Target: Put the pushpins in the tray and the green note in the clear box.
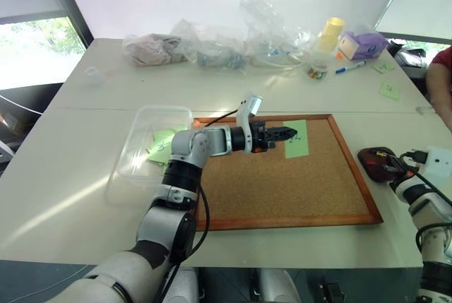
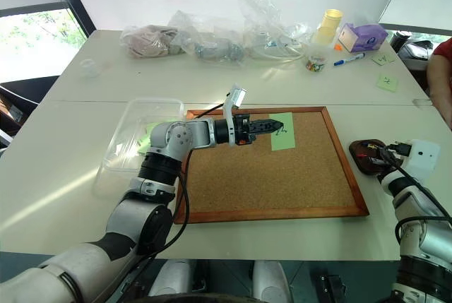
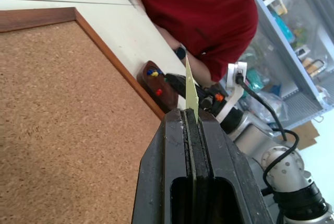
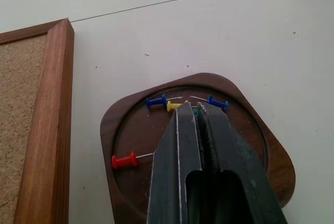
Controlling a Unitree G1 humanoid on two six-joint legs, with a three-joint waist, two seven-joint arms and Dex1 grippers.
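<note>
Green note (image 2: 282,132) pinched edge-on in left gripper (image 2: 272,126), over corkboard (image 2: 282,176).

Paper clamped between shut left fingers (image 3: 180,145), sheet hanging past fingertips toward board's far right part. Clear box (image 2: 134,137) just off board's left edge, back along left arm, already holding green paper. Judged next: carry note leftward to box; left arm nearer. Right gripper (image 4: 190,110) over brown tray (image 4: 271,151), jaws barely parted, green pin between tips, release uncertain. Pushpins (image 4: 156,100) in tray: blue, yellow, red.
</note>
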